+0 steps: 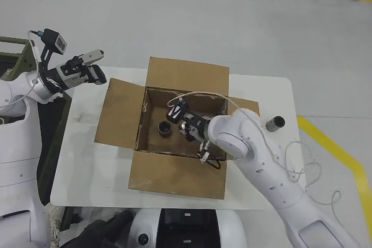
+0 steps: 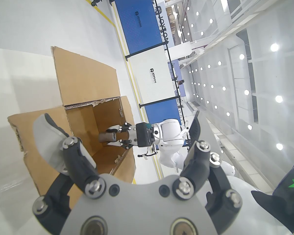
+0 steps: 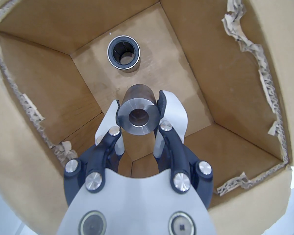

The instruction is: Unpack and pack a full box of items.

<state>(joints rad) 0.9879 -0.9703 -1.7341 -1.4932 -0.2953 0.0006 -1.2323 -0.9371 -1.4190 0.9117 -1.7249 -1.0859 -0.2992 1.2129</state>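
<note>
Right jaws: closed on a grey steel cylinder w/ a bored centre (image 3: 138,117), gripped across its sides near the top end, axis upright. It hangs inside the brown cardboard box w/ all four flaps open (image 1: 186,74) and seems clear of the box floor, though contact can't be ruled out.

On the floor just beyond it, apart from it, stands a black-rimmed hollow metal sleeve (image 3: 123,52), open end up. No other items on the visible floor.

The box sits mid-table, toward the far edge of the white rectangular table (image 1: 80,167). Outside the box, a short dark cylinder (image 1: 274,123) stands upright by the table's right edge, well apart from the box walls.

Left jaws: spread wide, holding nothing, up over the table's far left corner, well apart from the box.

Progress, as a judgement: approx. midway. One piece out, one in hand, one on the box floor. Can't tell whether the held cylinder is coming out or going in. If unpacking, two pieces are left to move, then all the repacking. If packing, this piece must be set down and the one by the right edge fetched.
</note>
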